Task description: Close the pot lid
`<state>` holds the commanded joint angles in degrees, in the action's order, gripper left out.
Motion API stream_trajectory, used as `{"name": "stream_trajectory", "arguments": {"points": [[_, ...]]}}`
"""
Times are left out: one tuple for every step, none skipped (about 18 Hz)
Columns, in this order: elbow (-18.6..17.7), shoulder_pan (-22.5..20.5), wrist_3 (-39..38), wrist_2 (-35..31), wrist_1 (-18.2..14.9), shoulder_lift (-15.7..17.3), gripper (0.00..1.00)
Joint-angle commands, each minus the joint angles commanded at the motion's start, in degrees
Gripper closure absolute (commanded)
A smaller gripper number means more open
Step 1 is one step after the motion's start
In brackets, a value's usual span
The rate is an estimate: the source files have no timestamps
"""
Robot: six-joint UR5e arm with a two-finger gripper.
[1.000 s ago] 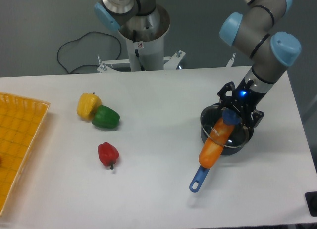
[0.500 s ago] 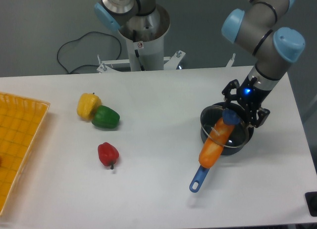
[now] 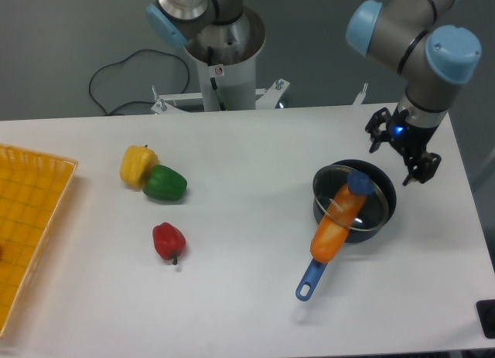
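Observation:
The pot (image 3: 384,189) is a small black saucepan at the right of the table, its blue handle (image 3: 309,280) pointing toward the front left. An orange bread-like item (image 3: 332,226) lies in it and sticks out over the front-left rim. The glass lid (image 3: 371,209) with its blue knob (image 3: 358,183) rests on the pot over the orange item; it looks slightly tilted. My gripper (image 3: 401,148) hangs above the table just behind and right of the pot, apart from the lid, open with nothing between its fingers.
A yellow pepper (image 3: 137,164) and a green pepper (image 3: 165,183) touch at the left middle, with a red pepper (image 3: 168,240) in front of them. An orange basket (image 3: 31,219) stands at the left edge. The second arm's base (image 3: 224,56) is behind the table.
My gripper has let go of the lid's knob, risen and moved back and to the right. The lid stays on the pot over the orange item.

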<state>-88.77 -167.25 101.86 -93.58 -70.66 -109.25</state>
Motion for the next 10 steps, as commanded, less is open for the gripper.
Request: {"name": "stream_trajectory", "arguments": {"points": [[0.00, -1.14, 0.09, -0.72, -0.09, 0.09, 0.00], [0.00, -2.54, 0.18, -0.55, -0.17, 0.35, 0.00], [0.00, -3.86, 0.35, -0.29, -0.35, 1.05, 0.00], [0.00, -5.09, 0.44, -0.54, -0.44, 1.75, 0.00], [-0.17, -6.15, 0.44, -0.72, -0.61, 2.02, 0.00], [-0.44, -7.37, 0.44, -0.90, -0.70, 2.20, 0.00], [-1.05, -8.52, 0.53, -0.90, -0.88, 3.07, 0.00], [-1.14, -9.49, 0.62, -0.90, -1.05, 3.77, 0.00], [-1.32, -10.02, 0.62, -0.90, -1.05, 3.95, 0.00], [-1.32, -10.98, 0.70, -0.90, -0.97, 4.04, 0.00]]}}
